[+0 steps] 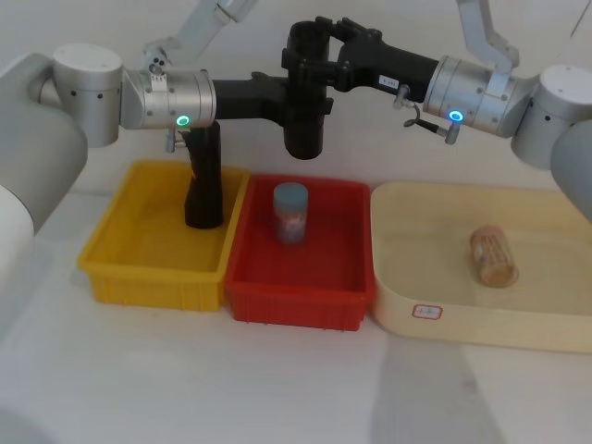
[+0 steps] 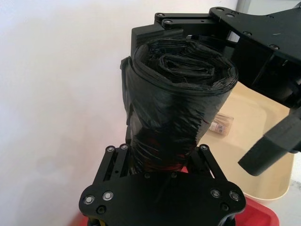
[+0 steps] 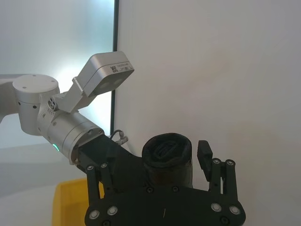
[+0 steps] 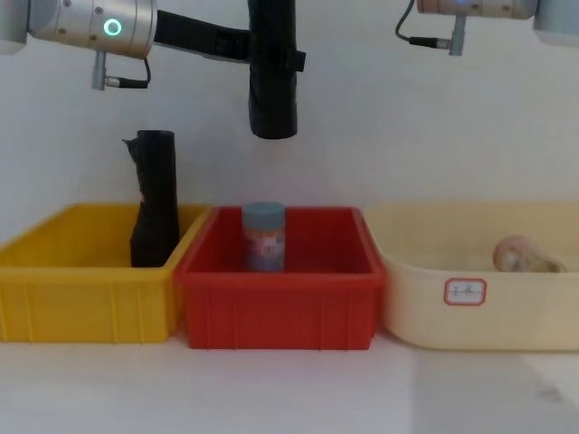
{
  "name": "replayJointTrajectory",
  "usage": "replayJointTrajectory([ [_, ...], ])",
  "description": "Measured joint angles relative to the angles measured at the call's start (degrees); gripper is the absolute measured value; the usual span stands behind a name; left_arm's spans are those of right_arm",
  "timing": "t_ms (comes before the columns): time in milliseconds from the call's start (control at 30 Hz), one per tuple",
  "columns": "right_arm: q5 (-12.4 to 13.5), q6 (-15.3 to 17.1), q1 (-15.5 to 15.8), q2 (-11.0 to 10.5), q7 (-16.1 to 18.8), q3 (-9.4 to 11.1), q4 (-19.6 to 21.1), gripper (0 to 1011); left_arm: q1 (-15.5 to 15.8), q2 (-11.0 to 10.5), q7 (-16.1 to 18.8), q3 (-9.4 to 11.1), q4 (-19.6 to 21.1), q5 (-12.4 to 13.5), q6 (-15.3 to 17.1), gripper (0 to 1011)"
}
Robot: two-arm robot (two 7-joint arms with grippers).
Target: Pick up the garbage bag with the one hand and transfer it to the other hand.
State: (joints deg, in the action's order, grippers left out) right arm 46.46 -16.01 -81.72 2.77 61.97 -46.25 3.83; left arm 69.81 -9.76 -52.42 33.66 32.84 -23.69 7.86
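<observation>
Left pincer (image 2: 159, 149): gripped the bag (image 2: 181, 94) lower down, leaving its top free.
Right pincer (image 1: 307, 46): open, straddled that top.

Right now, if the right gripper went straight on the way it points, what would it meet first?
The right gripper would first meet the bag roll, which sits between its open fingers, held by the left gripper; likely that gripper next.

You have a plain white wall (image 4: 380, 136) at 12 o'clock, evenly lit. A pale white table (image 1: 185, 388) spreads from 6 o'clock up to meet it. Your right wrist camera catches a frosted glass panel (image 3: 56, 37) glowing brightly, with a dark vertical strip (image 3: 115, 47) where it joins the wall.
</observation>
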Motion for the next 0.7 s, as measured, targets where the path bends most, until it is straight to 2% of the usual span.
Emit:
replayJointTrajectory([
  [233,0.0,0.0,0.0,0.0,-0.01,0.0,0.0,977,0.0,0.0,0.0,0.0,0.0,0.0,0.0,469],
  [667,0.0,0.0,0.0,0.0,-0.04,0.01,0.0,641,0.0,0.01,-0.02,0.0,0.0,0.0,0.0,471],
  [700,0.0,0.0,0.0,0.0,-0.04,0.01,0.0,578,0.0,0.01,-0.02,0.0,0.0,0.0,0.0,471],
])
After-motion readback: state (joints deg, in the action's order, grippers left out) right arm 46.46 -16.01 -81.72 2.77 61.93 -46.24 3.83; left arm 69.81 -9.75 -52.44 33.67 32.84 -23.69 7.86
